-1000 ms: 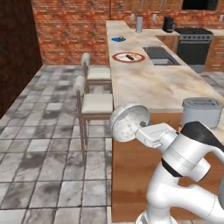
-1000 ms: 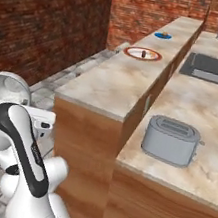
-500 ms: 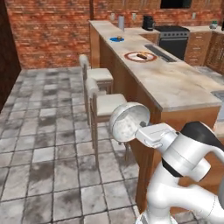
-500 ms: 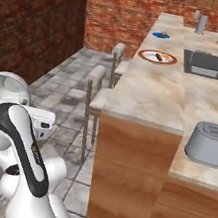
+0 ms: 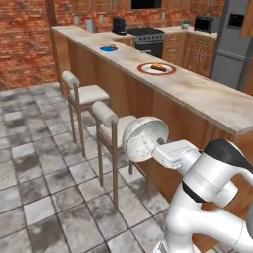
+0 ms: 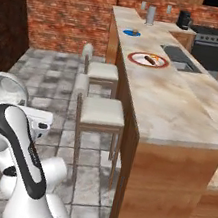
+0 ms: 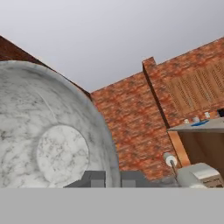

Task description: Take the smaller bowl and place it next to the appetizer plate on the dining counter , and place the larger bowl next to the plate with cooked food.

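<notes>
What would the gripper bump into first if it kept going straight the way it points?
Probably nothing near. The gripper, shut on the small bowl's rim, points up and away toward the brick wall and the pale ceiling above it. The way looks free until that far wall, though depth is hard to judge.

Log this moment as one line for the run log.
phase: carrying | gripper: shut on smaller bowl rim | bowl: tipped on edge, off dining counter | appetizer plate: far end | plate with cooked food: mid-counter
</notes>
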